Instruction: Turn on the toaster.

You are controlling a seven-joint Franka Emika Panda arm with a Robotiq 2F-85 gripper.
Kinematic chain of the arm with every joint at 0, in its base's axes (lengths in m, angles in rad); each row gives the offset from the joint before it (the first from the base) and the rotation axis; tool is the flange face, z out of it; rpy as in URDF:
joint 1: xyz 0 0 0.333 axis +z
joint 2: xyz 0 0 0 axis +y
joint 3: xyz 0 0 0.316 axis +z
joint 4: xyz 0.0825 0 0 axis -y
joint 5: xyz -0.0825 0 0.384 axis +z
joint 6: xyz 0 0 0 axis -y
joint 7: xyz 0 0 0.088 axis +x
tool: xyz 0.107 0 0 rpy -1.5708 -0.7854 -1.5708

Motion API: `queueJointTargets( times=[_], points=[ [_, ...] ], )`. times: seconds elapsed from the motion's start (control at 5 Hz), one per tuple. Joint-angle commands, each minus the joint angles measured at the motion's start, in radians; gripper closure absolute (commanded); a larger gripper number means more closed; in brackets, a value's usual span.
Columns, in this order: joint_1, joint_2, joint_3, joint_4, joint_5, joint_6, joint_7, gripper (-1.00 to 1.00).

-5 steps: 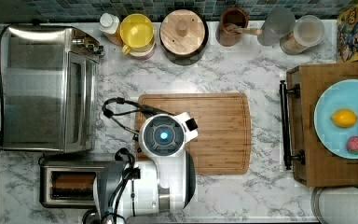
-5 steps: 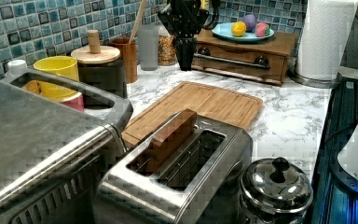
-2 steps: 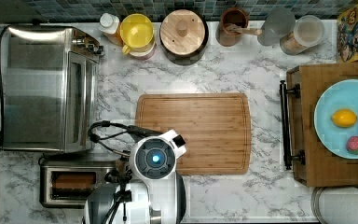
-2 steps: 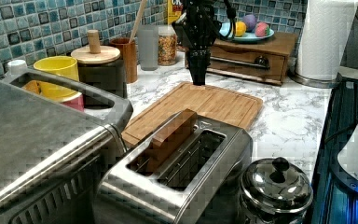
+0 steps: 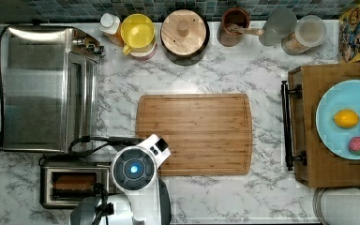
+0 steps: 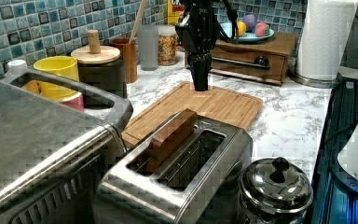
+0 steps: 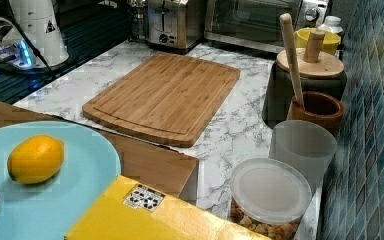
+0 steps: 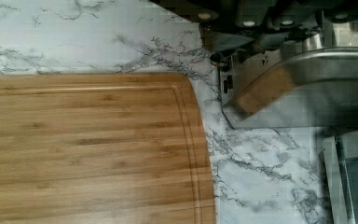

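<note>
Two slots run along the toaster (image 6: 177, 172); your left view shows a brown slice standing in the one nearer the oven (image 5: 47, 89), the other bare wire. Take the board (image 5: 194, 135) as your landmark. In the top view the toaster sits off the board's lower left corner, just below the oven, with a black cable (image 5: 93, 140) looping across the marble between them.

Containers, top view, in a row above the board against the tiles: a white-capped bottle (image 5: 110, 23), a yellow cup (image 5: 138, 30), a dark pot with a wooden lid (image 5: 184, 30), a brown crock (image 5: 234, 21) holding a wooden stick, a frosted tumbler (image 5: 277, 21), and a jar (image 5: 309, 33) with a clear lid. Your right view shows pale nuggets in that jar. To the top view's right of the board, a wooden drawer box (image 5: 328, 159) carries a blue plate (image 5: 333, 101) with a lemon (image 5: 346, 118), a purple fruit and two pink ones.

Your gripper (image 6: 199, 77) hangs point-down high above the board's near end in the left view, toward the toaster; fingers look close together, but you cannot tell for certain. In the top view the arm's white body covers the board's lower left corner, touching on the toaster's right end. A lidded steel pot (image 6: 275, 189) sits just beside the toaster in the left view.
</note>
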Motion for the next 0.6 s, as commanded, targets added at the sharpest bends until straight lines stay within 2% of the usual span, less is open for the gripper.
queueJointTargets(
  times=[0.2,0.6],
  points=[
    [0.056,-0.061,0.011,-0.091,0.065,-0.051,-0.123,1.0],
    [0.11,-0.099,0.006,-0.137,0.119,-0.026,-0.208,1.0]
  ],
)
